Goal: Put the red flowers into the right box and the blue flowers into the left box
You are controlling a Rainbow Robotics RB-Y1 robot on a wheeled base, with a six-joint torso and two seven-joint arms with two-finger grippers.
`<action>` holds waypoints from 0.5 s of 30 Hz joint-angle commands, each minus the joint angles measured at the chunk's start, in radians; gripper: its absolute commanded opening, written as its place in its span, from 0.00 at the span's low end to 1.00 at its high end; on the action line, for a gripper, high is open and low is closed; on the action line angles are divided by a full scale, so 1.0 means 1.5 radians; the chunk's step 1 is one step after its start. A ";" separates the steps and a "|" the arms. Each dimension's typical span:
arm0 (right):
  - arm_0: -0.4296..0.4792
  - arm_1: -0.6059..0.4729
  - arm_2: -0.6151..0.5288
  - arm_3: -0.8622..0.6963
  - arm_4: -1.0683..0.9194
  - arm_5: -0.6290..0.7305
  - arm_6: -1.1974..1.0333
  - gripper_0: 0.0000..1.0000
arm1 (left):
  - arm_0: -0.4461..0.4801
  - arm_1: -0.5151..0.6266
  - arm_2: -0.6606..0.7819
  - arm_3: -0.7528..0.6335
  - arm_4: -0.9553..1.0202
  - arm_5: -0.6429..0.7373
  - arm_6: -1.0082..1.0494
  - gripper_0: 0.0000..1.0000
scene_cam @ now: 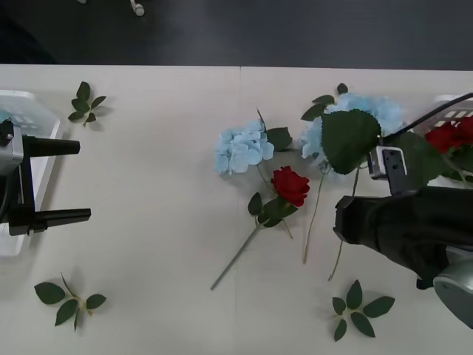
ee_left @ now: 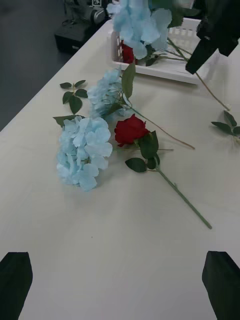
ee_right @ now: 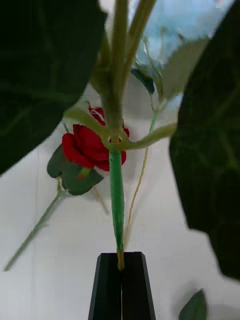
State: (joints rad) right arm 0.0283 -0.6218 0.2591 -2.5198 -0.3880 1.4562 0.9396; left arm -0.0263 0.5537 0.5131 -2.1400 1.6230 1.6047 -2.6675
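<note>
- Right gripper [ee_right: 120, 265]: black fingers pinched together on the stem end of a blue flower [scene_cam: 369, 111], lifted above the table [scene_cam: 148, 185], its big leaf [scene_cam: 349, 138] hanging over the stems below.
- Left gripper [scene_cam: 63, 181]: fingers spread wide, holding nothing, just beside the left box [scene_cam: 29, 111].
- Mid-table: one red rose [scene_cam: 290, 185] lying flat, a blue flower [scene_cam: 242, 148] just beyond it.
- Far right: the right box [ee_left: 165, 70] with red roses [scene_cam: 451, 135] inside.

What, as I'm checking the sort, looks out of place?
The right gripper, jaws shut on a blue flower's stem, holds it up beside the right box, which holds red roses. Blue belongs in the left box, so that placing looks odd.
</note>
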 commanded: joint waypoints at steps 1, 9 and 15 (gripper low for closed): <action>-0.012 0.009 0.012 0.073 0.013 -0.094 0.176 0.00 | 0.019 0.013 0.011 -0.004 0.001 -0.008 -0.007 1.00; -0.052 0.023 0.077 0.231 0.039 -0.305 0.327 0.00 | 0.019 0.013 0.011 -0.004 0.001 -0.008 -0.007 1.00; -0.107 0.025 0.085 0.333 0.014 -0.444 0.338 0.00 | 0.019 0.013 0.011 -0.004 0.001 -0.008 -0.007 1.00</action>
State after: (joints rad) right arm -0.0788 -0.6077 0.4039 -2.0418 -0.3438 0.8394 1.3961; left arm -0.0262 0.5537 0.5131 -2.1388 1.6230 1.6042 -2.6675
